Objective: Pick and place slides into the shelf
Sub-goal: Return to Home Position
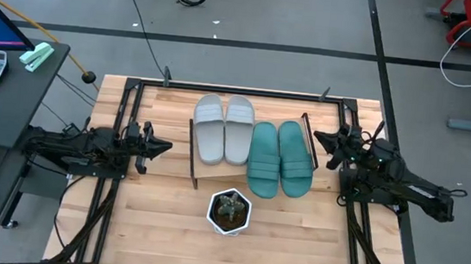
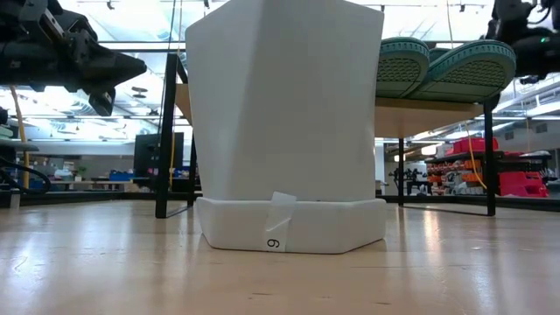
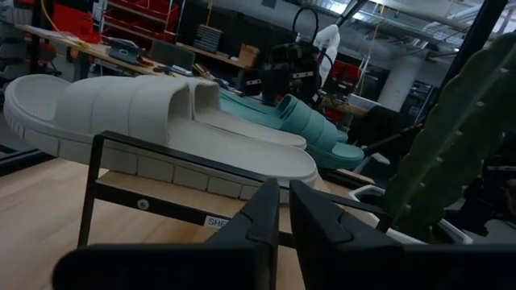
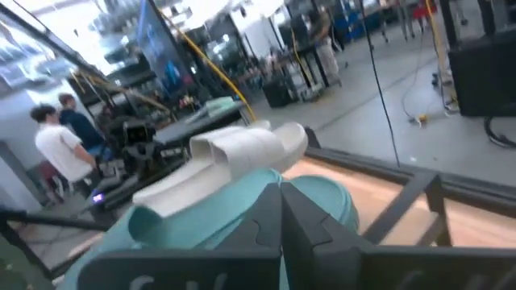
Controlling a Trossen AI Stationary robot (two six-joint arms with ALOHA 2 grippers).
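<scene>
From my left wrist camera I see the left gripper (image 3: 282, 193) low in front, its two dark fingers drawn together with only a thin line between them. Just beyond stands the dark side frame of the shelf (image 3: 95, 189), and the light grey slides (image 3: 153, 113) lie on it. Behind them lie the teal slides (image 3: 318, 133). A green cactus (image 3: 463, 137) rises close by.

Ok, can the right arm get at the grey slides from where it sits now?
Probably not straight across: the teal pair lies between the right gripper and the grey slides on the shelf. Coming over from above looks free.
</scene>
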